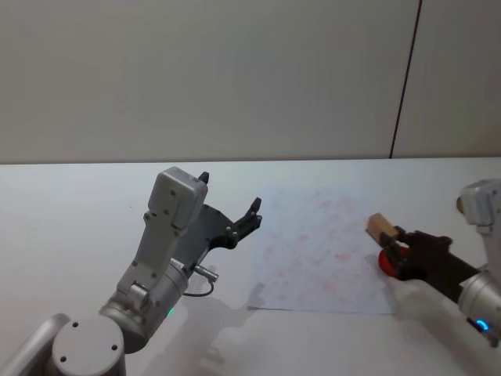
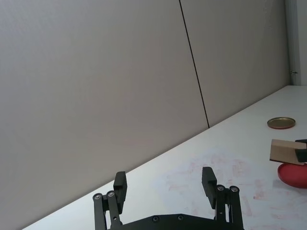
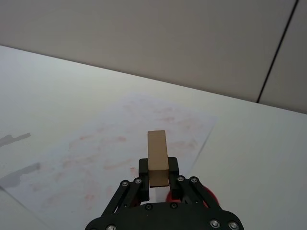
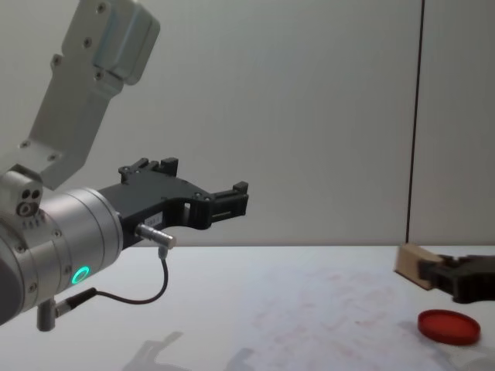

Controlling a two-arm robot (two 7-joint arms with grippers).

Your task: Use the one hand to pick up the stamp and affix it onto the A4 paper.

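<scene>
Tan wooden stamp (image 3: 157, 149) is clamped by the right gripper (image 3: 159, 168), with the A4 paper (image 1: 313, 251) spread at its 9 o'clock. The left gripper (image 2: 163, 178) is parked, fingers splayed.

Head looks down, chest across; both share the A4 paper (image 1: 321, 251).

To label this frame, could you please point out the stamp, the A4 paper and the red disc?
stamp (image 3: 157, 151): right wrist view, upper face, ahead of the right hand (image 3: 159, 168) gripping it.
A4 paper (image 1: 321, 251): head view, middle of the sheet.
red disc (image 4: 448, 326): chest view, top face.
</scene>
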